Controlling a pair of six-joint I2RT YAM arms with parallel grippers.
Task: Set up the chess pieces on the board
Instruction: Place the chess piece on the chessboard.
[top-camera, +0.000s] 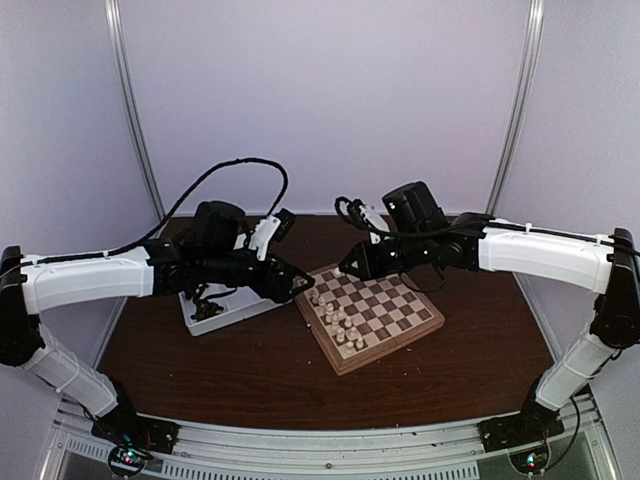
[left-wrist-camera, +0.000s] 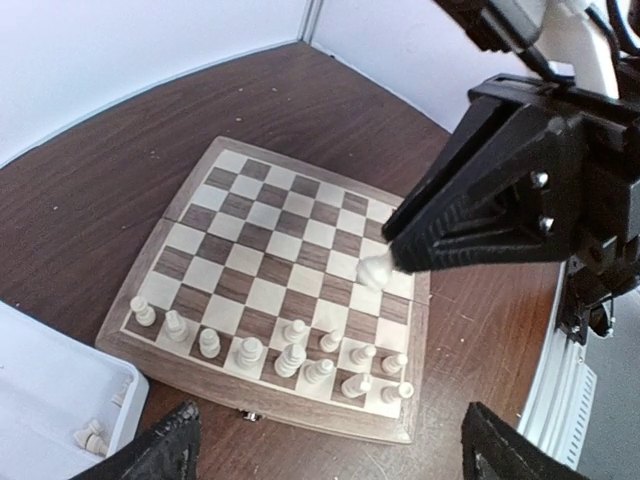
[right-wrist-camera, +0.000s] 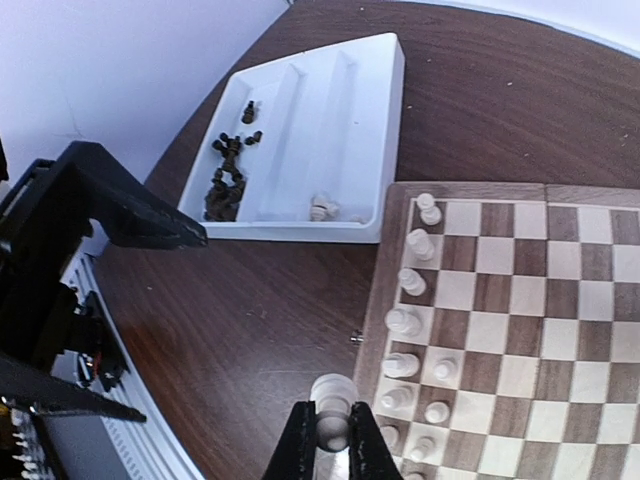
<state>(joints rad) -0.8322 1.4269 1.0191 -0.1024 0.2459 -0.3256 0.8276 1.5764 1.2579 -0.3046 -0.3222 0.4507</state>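
1. The right claw is clamped on a cream piece, held in the air near the rim of the board
2. The left claw hangs over the board's edge, jaws spread wide with nothing between them
3. Cream chess pieces stand in two rows along one side of the board, which lies on the dark worktop
4. Near the board, a white tray holds dark pieces and a few cream ones

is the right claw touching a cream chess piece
Touching: the right wrist view shows the right claw shut on the small cream chess piece, pinching both its sides.
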